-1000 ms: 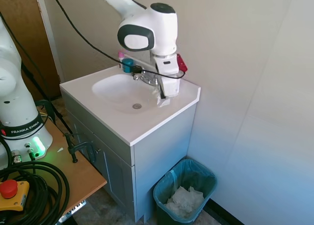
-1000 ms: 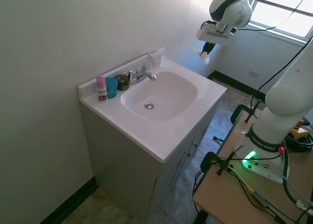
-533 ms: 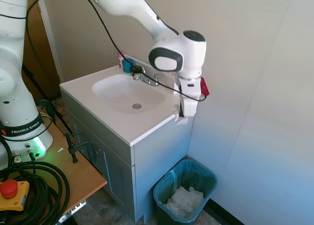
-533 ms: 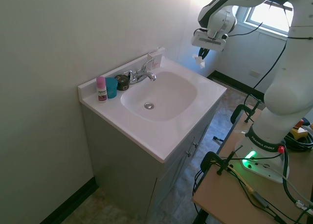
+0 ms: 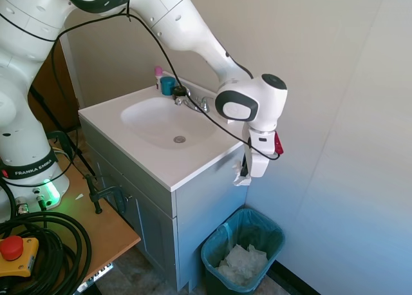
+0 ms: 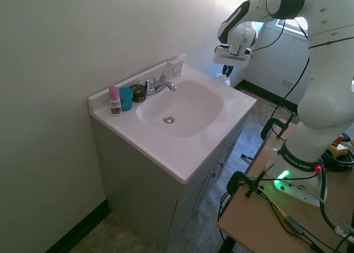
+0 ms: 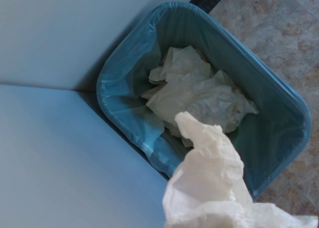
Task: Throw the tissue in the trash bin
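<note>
I find the fingers (image 5: 243, 176) closed on the tissue (image 5: 239, 179), a light, limp, crushable wad above the trash bin (image 5: 243, 250); any pinch holds it

Opposed high views, downward wrist close-up

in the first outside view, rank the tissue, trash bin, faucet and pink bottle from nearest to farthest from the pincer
1. Tissue: held in the pincer, past the counter's edge.
2. Trash bin: on the floor, below it.
3. Faucet: behind the basin.
4. Pink bottle: at the counter's far back corner.
</note>
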`<state>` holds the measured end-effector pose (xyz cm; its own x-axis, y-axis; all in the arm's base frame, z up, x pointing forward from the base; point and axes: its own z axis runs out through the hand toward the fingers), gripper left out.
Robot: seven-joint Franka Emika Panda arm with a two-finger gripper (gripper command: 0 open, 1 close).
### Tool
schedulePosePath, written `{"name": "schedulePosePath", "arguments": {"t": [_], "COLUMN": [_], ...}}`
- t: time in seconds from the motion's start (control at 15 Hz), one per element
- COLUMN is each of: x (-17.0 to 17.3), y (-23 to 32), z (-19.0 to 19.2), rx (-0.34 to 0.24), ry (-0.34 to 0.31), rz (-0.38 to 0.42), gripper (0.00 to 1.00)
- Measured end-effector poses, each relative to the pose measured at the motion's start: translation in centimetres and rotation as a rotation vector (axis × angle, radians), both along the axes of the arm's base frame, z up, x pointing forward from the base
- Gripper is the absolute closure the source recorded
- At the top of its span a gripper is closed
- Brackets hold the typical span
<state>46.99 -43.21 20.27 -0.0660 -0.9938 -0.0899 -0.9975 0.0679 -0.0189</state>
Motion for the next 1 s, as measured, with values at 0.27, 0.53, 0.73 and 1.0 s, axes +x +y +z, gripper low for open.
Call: {"name": "schedulePosePath", "arguments": {"t": [0.27,0.53,0.73,1.0], "x": [0.2,0.4,0.7,-0.5], "y": [0.3,0.5,0.4,0.1], "z": [-0.3,0.0,1.5,5.3], "rx": [0.005,0.003,0.001,-0.012], "ry": [0.003,-0.001,-0.019,-0.066], "rz": [0.005,0.01,0.014,0.006], "gripper": [0.0,0.0,0.0,0.0]}}
